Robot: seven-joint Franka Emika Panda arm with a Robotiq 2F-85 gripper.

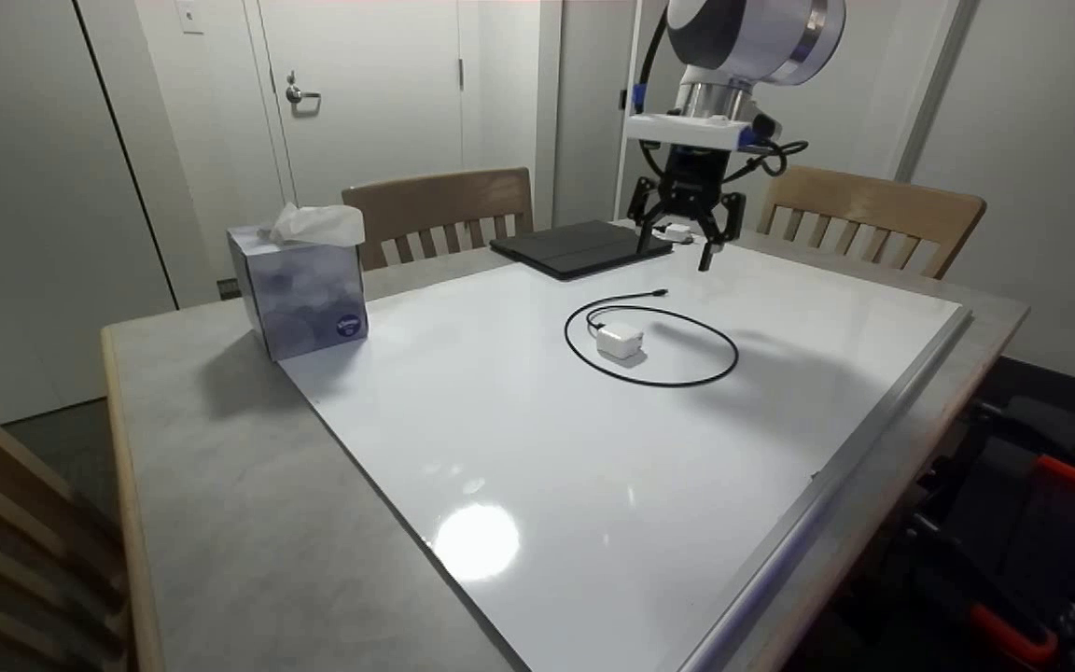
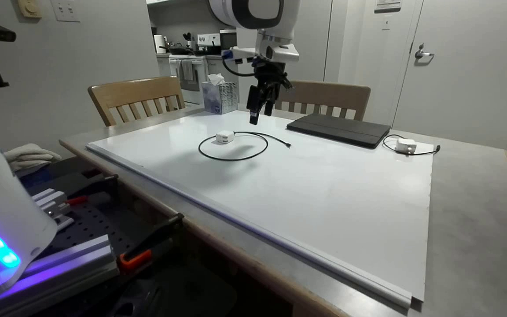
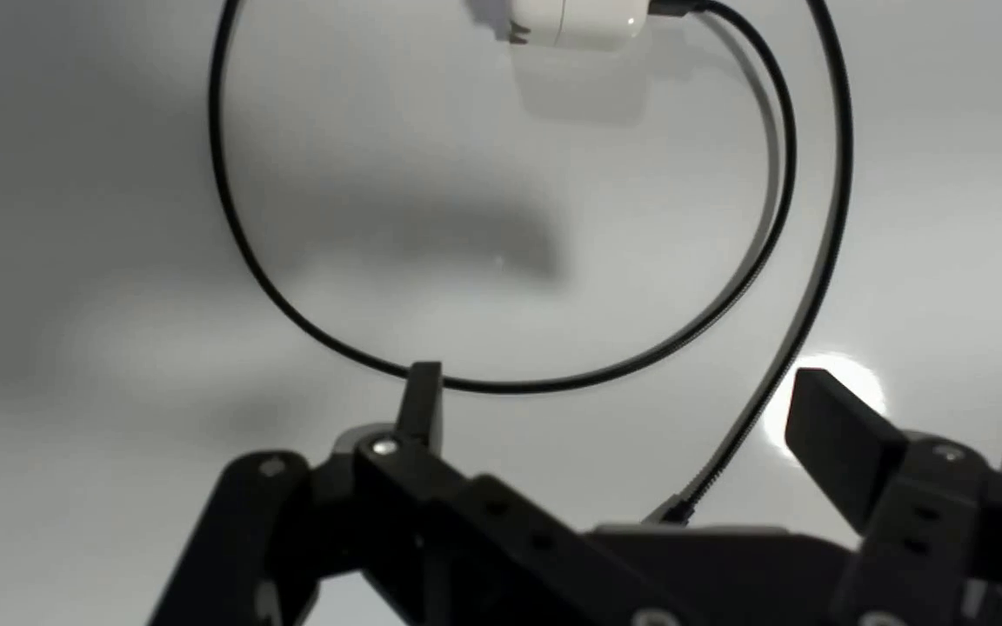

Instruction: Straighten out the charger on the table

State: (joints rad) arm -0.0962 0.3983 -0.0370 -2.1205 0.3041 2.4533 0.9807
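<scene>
The charger lies on the white top of the table. Its black cable curls in a loose loop around the white plug block, and the free end points away from the loop. Above it, apart from the cable, hangs my gripper, jaws spread wide with nothing held. In the wrist view, the gripper has part of the loop and the end stretch of cable below and between its fingers; the connector tip is hidden by the gripper body, and the plug block is cut by the top edge.
A flat dark slab lies near the far edge, with another white plug and short cable beside it. A tissue box stands at a table end. Wooden chairs surround the table; a raised rail runs along one side.
</scene>
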